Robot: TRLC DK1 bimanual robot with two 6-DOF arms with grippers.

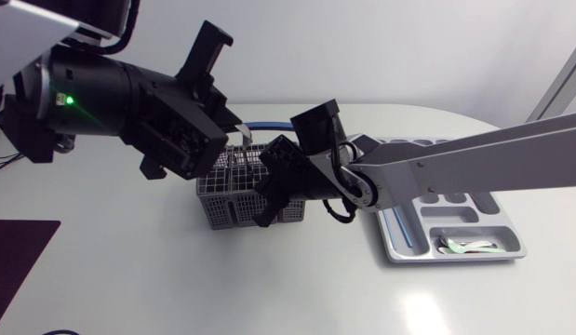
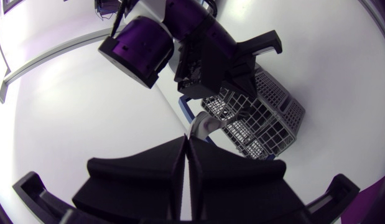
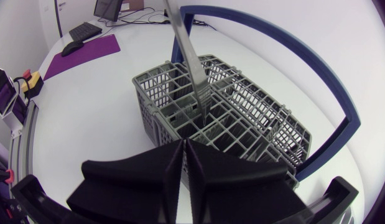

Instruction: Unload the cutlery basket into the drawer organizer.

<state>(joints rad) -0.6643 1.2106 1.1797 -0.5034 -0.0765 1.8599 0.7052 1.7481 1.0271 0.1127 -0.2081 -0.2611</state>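
Where the left wrist view shows the left gripper (image 2: 186, 142), its fingers are pressed onto the flat steel utensil (image 2: 203, 127) at their tips, apparently to lift it from the grey cutlery basket (image 2: 270, 121) ahead. Right wrist view: the right gripper (image 3: 183, 148), closed on nothing, hangs over the basket, where the utensil's lower end sits in a compartment beside the blue bail handle (image 3: 332, 93). Head view: the drawer organizer (image 1: 518, 244) lies near the basket, with the right arm (image 1: 455, 158) crossing above it.
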